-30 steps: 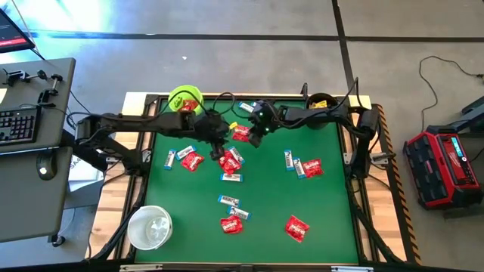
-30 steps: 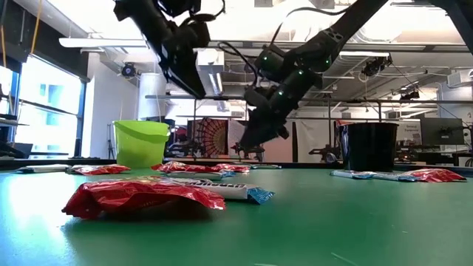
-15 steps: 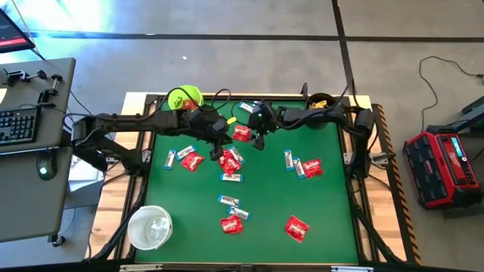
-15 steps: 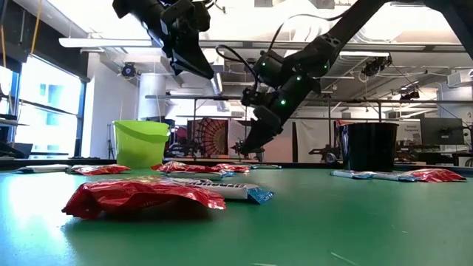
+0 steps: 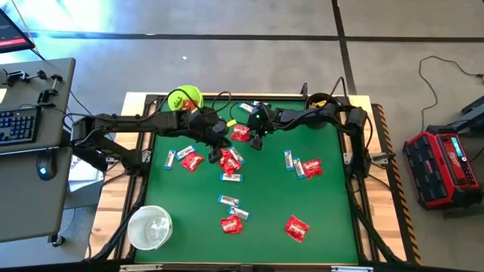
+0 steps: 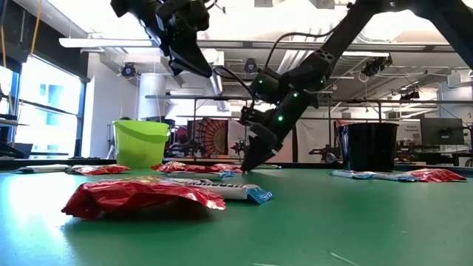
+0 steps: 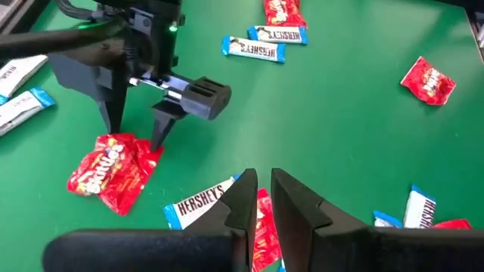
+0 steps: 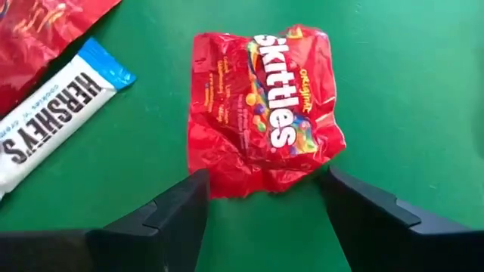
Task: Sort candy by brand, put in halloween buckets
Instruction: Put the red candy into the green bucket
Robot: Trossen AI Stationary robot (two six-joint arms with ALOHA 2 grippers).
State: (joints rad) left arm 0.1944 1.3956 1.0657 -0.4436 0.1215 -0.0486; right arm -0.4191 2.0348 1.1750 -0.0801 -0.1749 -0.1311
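Note:
A red candy packet (image 8: pixel 265 106) lies flat on the green table (image 5: pixel 333 204), far of centre. My right gripper (image 8: pixel 261 200) hangs open just over it, one finger on either side of the packet's near edge; in the low view its fingertips (image 6: pixel 244 166) are down at the table. I cannot tell whether they touch the packet. My left gripper (image 7: pixel 261 185) is shut and holds nothing, raised above the middle heap of red packets and white-and-blue bars (image 5: pixel 229 160). The lime green bucket (image 5: pixel 185 98) stands far left, the black bucket (image 5: pixel 321 102) far right, the white bucket (image 5: pixel 150 227) near left.
More red packets (image 5: pixel 296 227) and white-and-blue bars (image 5: pixel 228 201) are scattered over the near and right parts of the table. A bar (image 8: pixel 53 121) lies close beside the packet under my right gripper. A desk with a keyboard (image 5: pixel 19 125) stands to the table's left.
My right gripper has sunk toward the red packet far of centre and rolled about its own axis, so that its fingertips now stand down at the table. My left arm's gripper has tipped a little while staying above the middle heap.

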